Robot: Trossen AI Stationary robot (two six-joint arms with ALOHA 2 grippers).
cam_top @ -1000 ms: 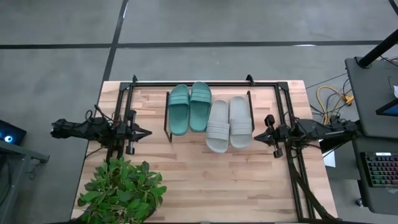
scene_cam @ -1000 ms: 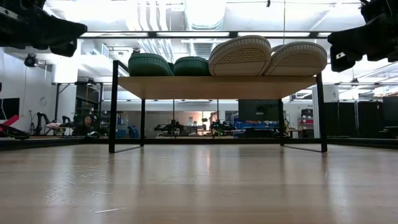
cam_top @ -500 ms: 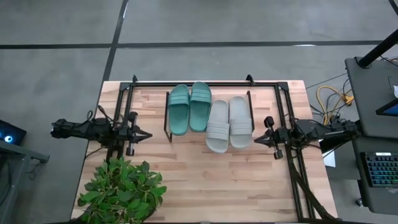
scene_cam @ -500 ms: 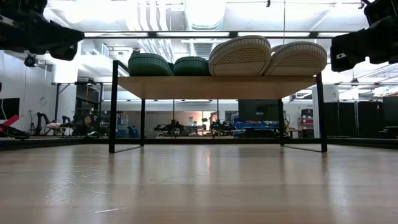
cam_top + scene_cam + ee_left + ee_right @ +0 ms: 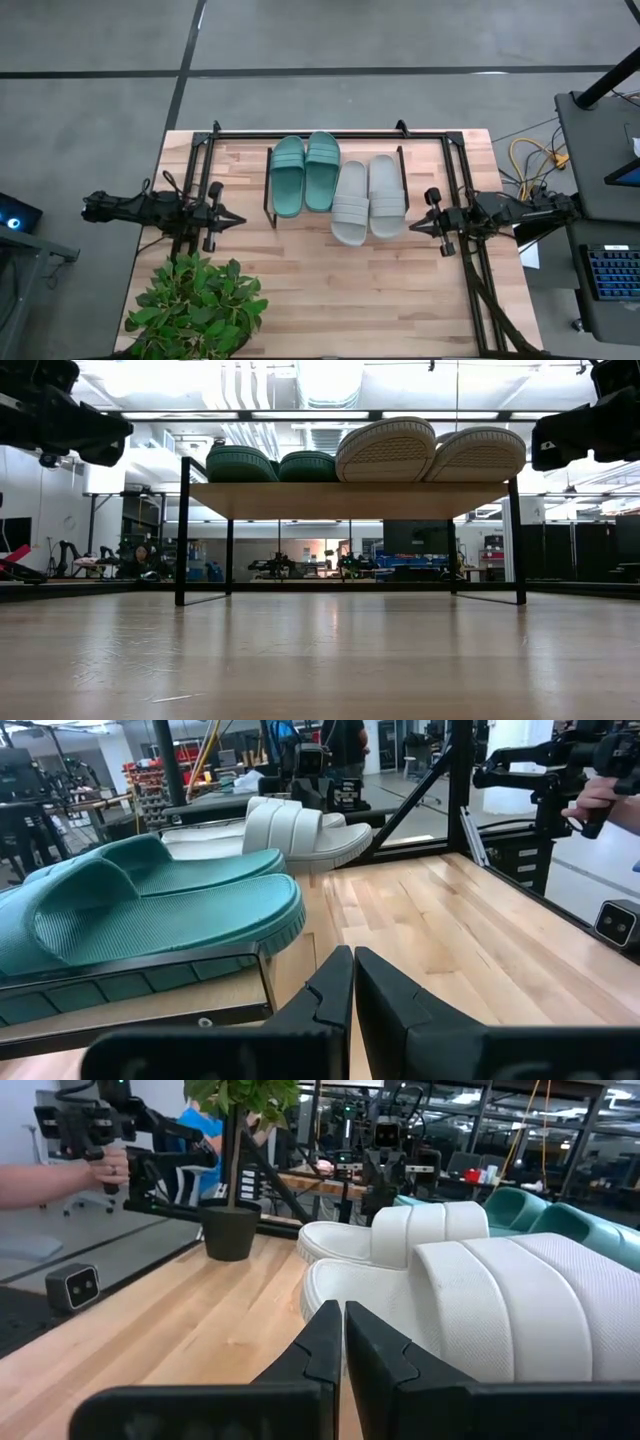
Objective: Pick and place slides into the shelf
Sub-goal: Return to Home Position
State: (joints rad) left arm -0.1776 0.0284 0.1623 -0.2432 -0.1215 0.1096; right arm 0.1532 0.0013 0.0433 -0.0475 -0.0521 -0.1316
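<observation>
Since half a second ago we see little change: in the low view both arms have drawn slightly outward toward the picture's edges, and the four slides lie as they did. The left hand (image 5: pixel 236 219) hangs over the worktop (image 5: pixel 330 290) just left of the shelf (image 5: pixel 350 500), its fingers pressed together with nothing between them. The right hand (image 5: pixel 413 226) hangs just right of the shelf, likewise closed and empty. Both point inward at the shelf and touch nothing. On the shelf's board the teal slides (image 5: pixel 305 172) lie side by side on the left, and the grey slides (image 5: pixel 368 198) beside them on the right, set a little nearer the front edge. A potted plant (image 5: pixel 195 305) stands at the worktop's front left corner, close to the left arm.
</observation>
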